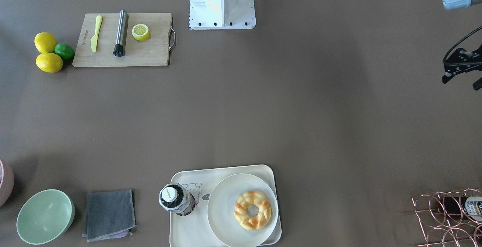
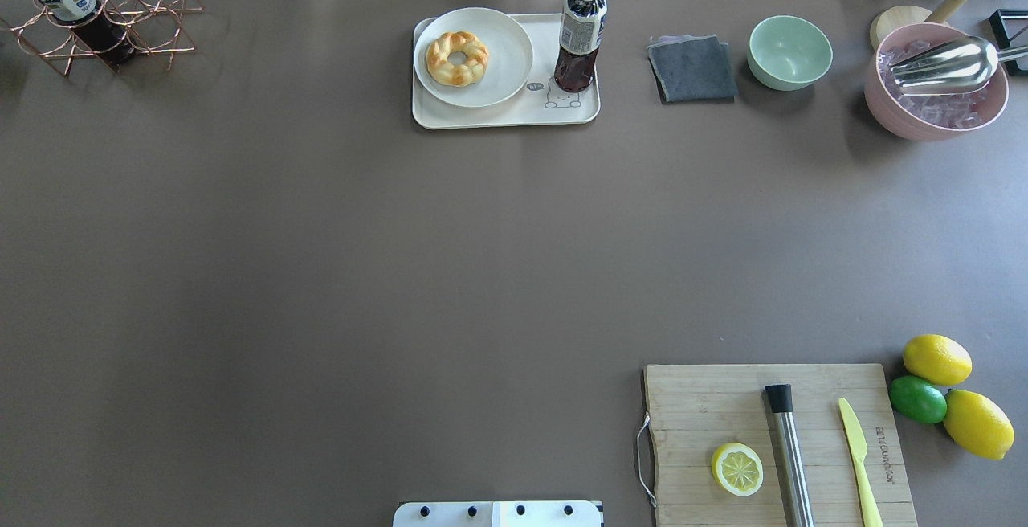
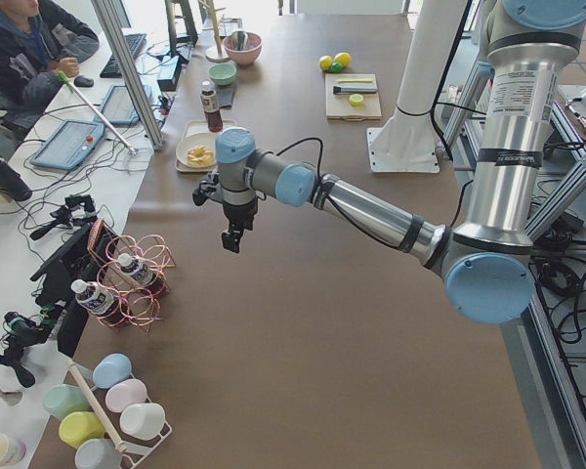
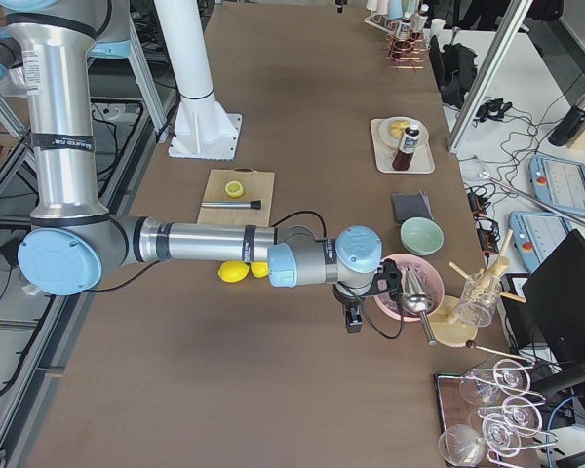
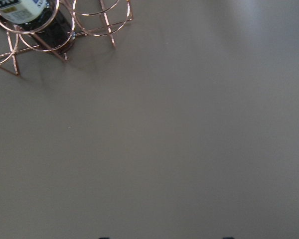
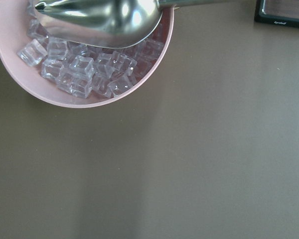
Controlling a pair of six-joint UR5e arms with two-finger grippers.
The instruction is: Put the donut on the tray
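The golden-brown braided donut (image 1: 252, 209) lies on a round white plate (image 1: 226, 194) that sits on the cream tray (image 1: 184, 232) at the table's far side. The donut (image 2: 456, 58) and the tray (image 2: 498, 116) also show in the overhead view. A dark drink bottle (image 2: 580, 37) stands on the tray beside the plate. My left gripper (image 1: 461, 81) hovers over bare table near the wire rack, far from the tray, its fingertips wide apart and empty. My right gripper (image 4: 351, 320) hovers beside the pink ice bowl; it is wide open.
A copper wire rack (image 2: 96, 13) with a bottle stands at the far left corner. A grey cloth (image 2: 692, 67), a green bowl (image 2: 790, 51) and a pink ice bowl with a scoop (image 2: 936, 81) line the far right. A cutting board (image 2: 723, 398) and lemons (image 2: 936, 359) lie near right.
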